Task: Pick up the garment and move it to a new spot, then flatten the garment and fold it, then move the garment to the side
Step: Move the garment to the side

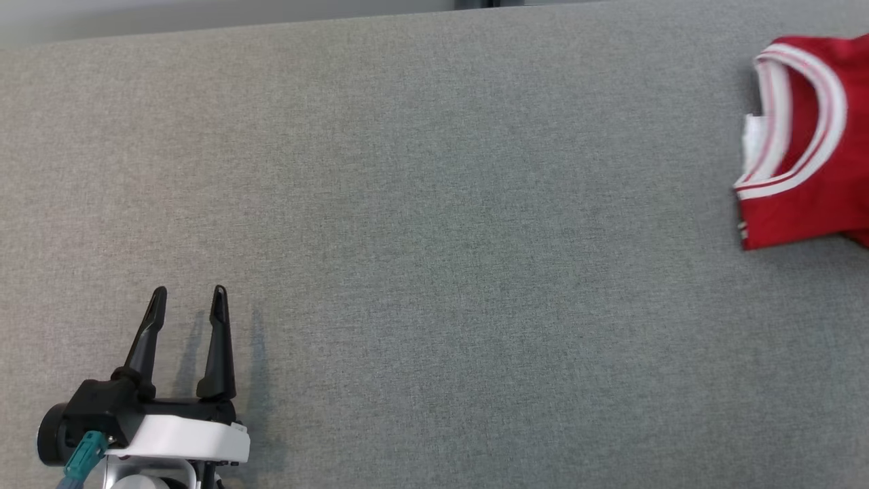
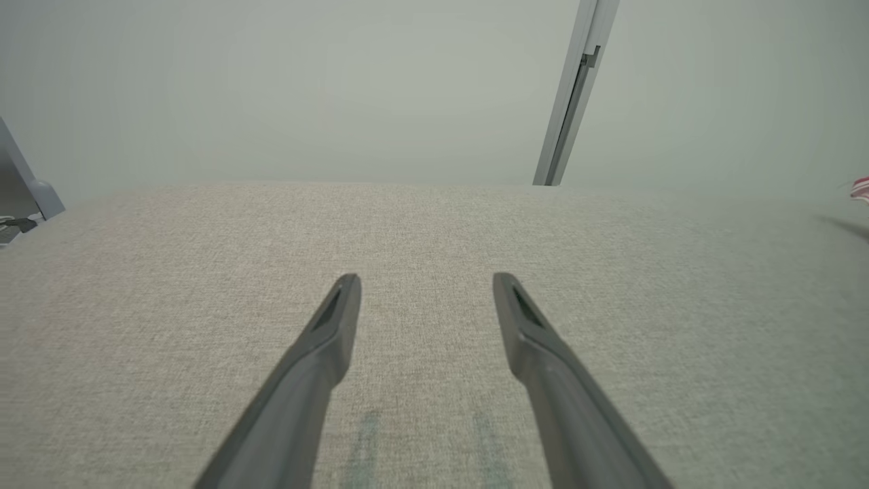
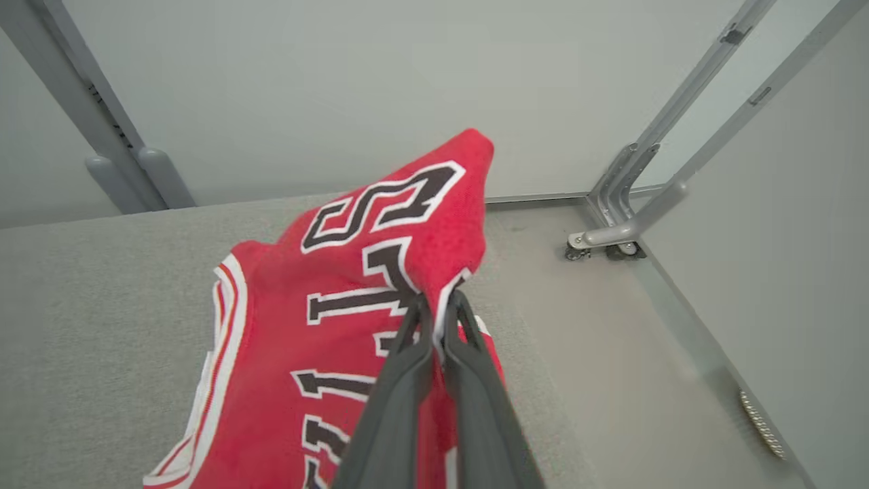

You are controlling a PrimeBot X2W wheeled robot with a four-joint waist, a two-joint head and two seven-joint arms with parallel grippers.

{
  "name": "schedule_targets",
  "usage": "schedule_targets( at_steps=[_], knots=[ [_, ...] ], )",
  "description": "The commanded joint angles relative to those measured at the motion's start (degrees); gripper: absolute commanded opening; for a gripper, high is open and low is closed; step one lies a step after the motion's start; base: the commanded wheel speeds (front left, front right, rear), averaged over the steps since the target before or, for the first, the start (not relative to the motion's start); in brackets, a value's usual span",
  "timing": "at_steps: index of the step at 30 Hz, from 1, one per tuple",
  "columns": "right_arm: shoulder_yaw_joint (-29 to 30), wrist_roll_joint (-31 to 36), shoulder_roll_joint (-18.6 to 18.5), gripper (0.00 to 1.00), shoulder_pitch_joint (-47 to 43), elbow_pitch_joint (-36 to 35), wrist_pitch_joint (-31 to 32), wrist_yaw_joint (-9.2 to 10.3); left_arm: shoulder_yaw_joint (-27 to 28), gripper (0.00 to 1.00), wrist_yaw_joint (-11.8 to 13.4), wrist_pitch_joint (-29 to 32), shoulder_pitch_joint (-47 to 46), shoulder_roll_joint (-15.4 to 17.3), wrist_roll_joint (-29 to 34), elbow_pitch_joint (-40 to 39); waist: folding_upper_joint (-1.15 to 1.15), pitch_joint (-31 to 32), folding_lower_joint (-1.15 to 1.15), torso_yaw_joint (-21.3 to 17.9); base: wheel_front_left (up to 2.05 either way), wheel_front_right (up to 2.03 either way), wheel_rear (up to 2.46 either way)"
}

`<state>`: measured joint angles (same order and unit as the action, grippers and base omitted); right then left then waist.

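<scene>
The right gripper (image 3: 440, 302) has its jaws pinched on a raised fold of the red garment (image 3: 339, 299); the right wrist view shows its black lettering (image 3: 380, 204). In the head view its striped collar (image 1: 777, 115) points left, at the table's (image 1: 434, 204) far right. The left gripper (image 1: 189, 299) has its jaws wide apart, near left.

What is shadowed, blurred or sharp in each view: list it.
Head view: the left gripper throws soft shadows rightward on the table. Left wrist view: the shirt is a blurred speck at the edge. Right wrist view: sharp shirt in the shut right gripper.
</scene>
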<state>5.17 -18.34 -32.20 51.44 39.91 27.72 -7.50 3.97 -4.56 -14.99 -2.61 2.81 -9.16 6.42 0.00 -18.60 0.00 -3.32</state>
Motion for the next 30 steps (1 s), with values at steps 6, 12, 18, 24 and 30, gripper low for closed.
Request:
schedule_targets(
  at_steps=[6, 12, 18, 24, 30],
  knots=[
    [2.5, 10.5, 0.8, 1.00, -0.2, 1.7, -6.4, 0.01, 1.3, 1.00, -0.7, -0.2, 0.2, 0.2, 0.5, 0.2, 0.00, 0.3, 0.00, 0.2, 0.00, 0.00, 0.00],
    [4.3, 15.3, 3.1, 1.00, 0.0, -0.2, -15.1, 0.01, 1.6, 1.00, -0.4, -0.2, 0.3, 0.2, 0.0, -0.3, 0.00, 0.2, 0.00, -0.4, 0.00, 0.00, 0.00],
    [2.7, 14.0, 5.8, 1.00, -3.9, -4.8, -26.1, 0.01, 1.9, 1.00, 0.0, -0.2, 0.7, 0.2, -0.6, -1.5, 0.00, 2.0, 0.00, -0.8, 0.00, 0.00, 0.00],
    [-0.8, 10.2, 8.6, 1.00, -13.4, -11.5, -37.9, 0.01, 2.4, 1.00, 0.7, -0.2, 1.5, 0.2, -1.8, -3.1, 0.00, 5.9, 0.00, 0.1, 0.00, 0.00, 0.00],
    [-1.9, 9.2, 12.7, 1.00, -26.7, -18.4, -42.0, 0.01, 2.5, 1.00, 2.0, -0.2, 3.6, 0.2, -2.9, -3.3, 0.00, 10.3, 0.00, 1.7, 0.00, 0.00, 0.00]
  ],
)
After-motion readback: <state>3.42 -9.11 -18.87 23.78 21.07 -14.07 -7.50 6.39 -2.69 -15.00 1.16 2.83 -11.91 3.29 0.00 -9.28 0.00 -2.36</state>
